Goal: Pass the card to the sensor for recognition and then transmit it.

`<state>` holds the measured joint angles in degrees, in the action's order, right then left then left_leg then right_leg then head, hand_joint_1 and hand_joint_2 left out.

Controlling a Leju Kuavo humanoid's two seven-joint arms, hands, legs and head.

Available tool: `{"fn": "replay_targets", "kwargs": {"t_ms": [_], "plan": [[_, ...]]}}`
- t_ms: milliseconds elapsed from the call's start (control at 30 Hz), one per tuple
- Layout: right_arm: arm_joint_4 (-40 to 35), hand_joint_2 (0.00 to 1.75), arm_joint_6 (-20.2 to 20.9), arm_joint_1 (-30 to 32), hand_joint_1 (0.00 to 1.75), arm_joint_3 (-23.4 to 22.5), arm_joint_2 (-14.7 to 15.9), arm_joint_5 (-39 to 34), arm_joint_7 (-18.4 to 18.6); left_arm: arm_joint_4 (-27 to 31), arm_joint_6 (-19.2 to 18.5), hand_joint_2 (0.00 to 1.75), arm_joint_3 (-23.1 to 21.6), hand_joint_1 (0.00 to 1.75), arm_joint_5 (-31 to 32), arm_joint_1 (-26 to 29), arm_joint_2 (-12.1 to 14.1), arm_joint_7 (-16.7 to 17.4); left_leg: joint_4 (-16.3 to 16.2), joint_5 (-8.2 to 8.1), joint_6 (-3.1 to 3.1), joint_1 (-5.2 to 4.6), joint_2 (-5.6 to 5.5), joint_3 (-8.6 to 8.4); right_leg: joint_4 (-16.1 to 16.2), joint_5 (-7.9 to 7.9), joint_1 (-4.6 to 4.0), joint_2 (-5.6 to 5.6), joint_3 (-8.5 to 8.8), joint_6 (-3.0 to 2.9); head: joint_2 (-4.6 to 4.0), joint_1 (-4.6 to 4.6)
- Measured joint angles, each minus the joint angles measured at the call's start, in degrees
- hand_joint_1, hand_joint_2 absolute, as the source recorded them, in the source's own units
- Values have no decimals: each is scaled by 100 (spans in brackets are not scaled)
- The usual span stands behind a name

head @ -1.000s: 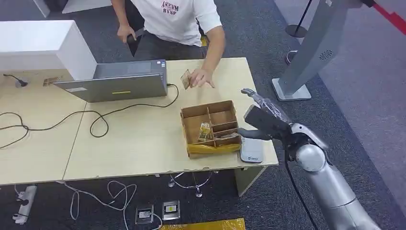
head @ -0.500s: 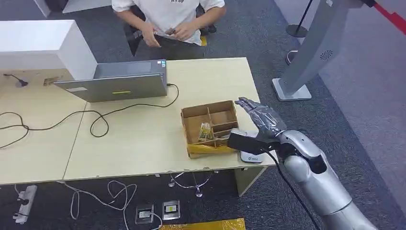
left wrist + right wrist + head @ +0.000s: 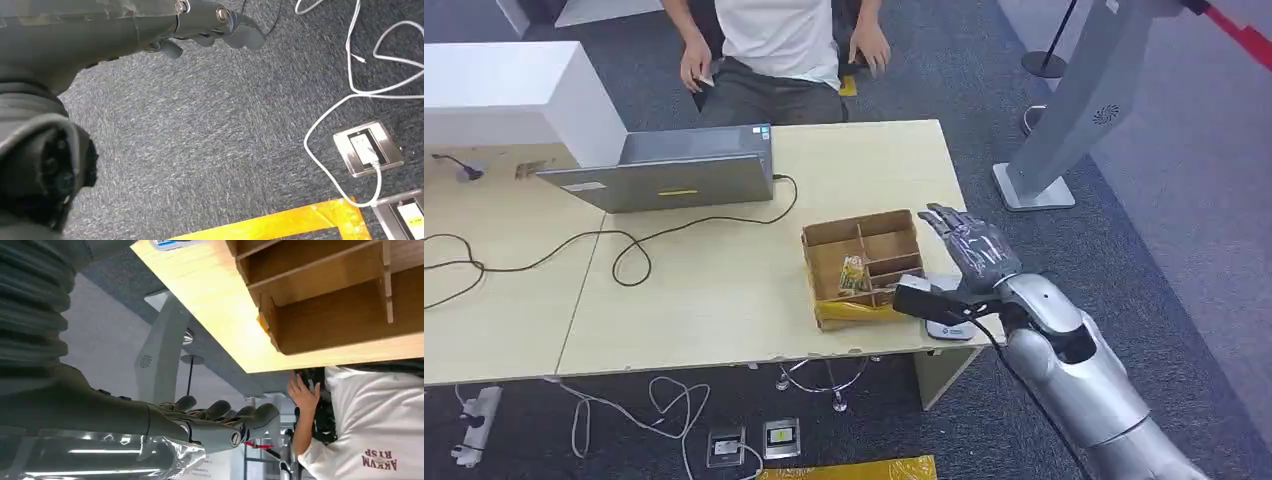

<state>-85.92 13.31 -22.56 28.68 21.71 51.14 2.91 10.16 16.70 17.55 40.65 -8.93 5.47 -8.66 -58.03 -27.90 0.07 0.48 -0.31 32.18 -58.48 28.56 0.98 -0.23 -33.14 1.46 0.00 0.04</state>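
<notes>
My right hand [image 3: 969,250] hovers over the table's right front corner with its fingers spread and nothing in it; its fingers [image 3: 220,416] look bare in the right wrist view too. Under its thumb lies the flat white sensor pad [image 3: 949,322]. Left of it stands a cardboard divider box [image 3: 864,262] with a patterned card [image 3: 854,272] upright in one compartment. A person [image 3: 779,40] sits behind the table with a small pale thing, perhaps a card, in one hand [image 3: 696,72]. My left hand [image 3: 210,22] hangs over the carpet, fingers loosely bent, holding nothing.
A grey laptop [image 3: 664,175] with a black cable [image 3: 624,250] sits at the table's back left beside a white box [image 3: 514,95]. A grey stand [image 3: 1074,110] rises right of the table [image 3: 724,300]. Cables and floor sockets [image 3: 367,150] lie on the carpet below.
The person drew a card away from above the table and pulled both hands back to the body. My right hand sank and drew back toward the sensor at the table's corner.
</notes>
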Motion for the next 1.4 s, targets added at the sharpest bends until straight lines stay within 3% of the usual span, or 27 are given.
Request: {"fn": "replay_targets", "kwargs": {"t_ms": [1400], "plan": [[1082, 175, -477, -119, 0, 385, -542, 184, -330, 0, 4, 0, -2, 0, -70, -52, -26, 33, 0, 0, 0, 0, 0, 0, -1, 0, 0, 0, 1, 0, 0, 0]]}}
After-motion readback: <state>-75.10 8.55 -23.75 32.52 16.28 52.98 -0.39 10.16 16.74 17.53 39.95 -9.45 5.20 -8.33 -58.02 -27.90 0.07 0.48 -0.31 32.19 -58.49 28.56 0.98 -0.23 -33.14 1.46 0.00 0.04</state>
